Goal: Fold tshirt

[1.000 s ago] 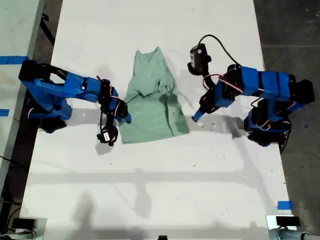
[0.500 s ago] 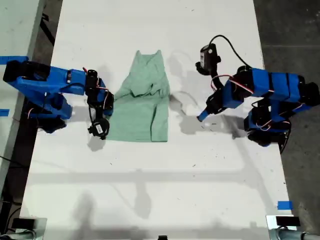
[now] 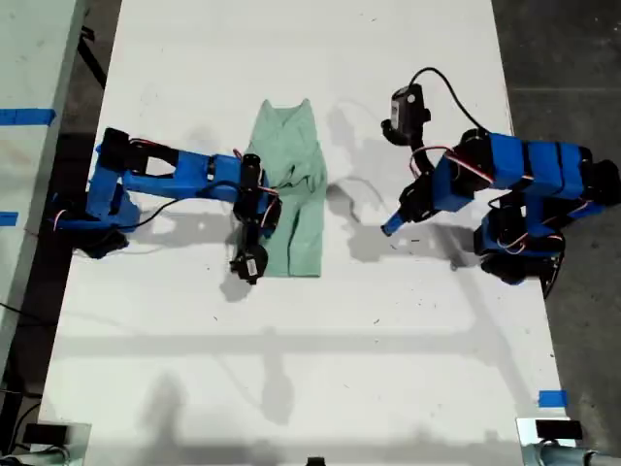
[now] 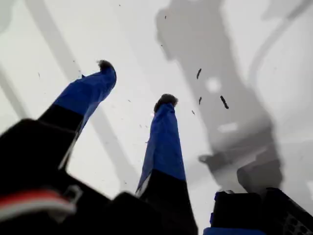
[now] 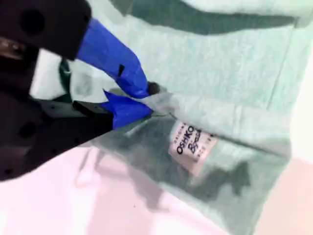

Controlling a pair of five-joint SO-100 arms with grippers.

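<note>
The white counter [image 3: 291,369] carries little besides the two blue arms and the tshirt [image 3: 296,194]; blue tape [image 3: 551,398] marks a spot near the lower corner on the exterior view's right, and another strip of blue tape [image 3: 24,116] sits on the surface off the exterior view's left. A black cable [image 3: 456,97] loops over the arm on the exterior view's right.

My second hand [image 5: 151,100] covers the shirt's edge on the exterior view's left, so that part of the cloth is hidden. In the second wrist view the picture is soft, and the print on the white label [image 5: 193,144] is only partly readable.

The shirt lies around the middle of the counter, folded into a narrow strip. My second hand is pinched tight on a fold of it (right beside the label). My first hand [image 4: 134,83] stands apart from the shirt toward the exterior view's right, fingers spread wide over bare counter, holding nothing.
</note>
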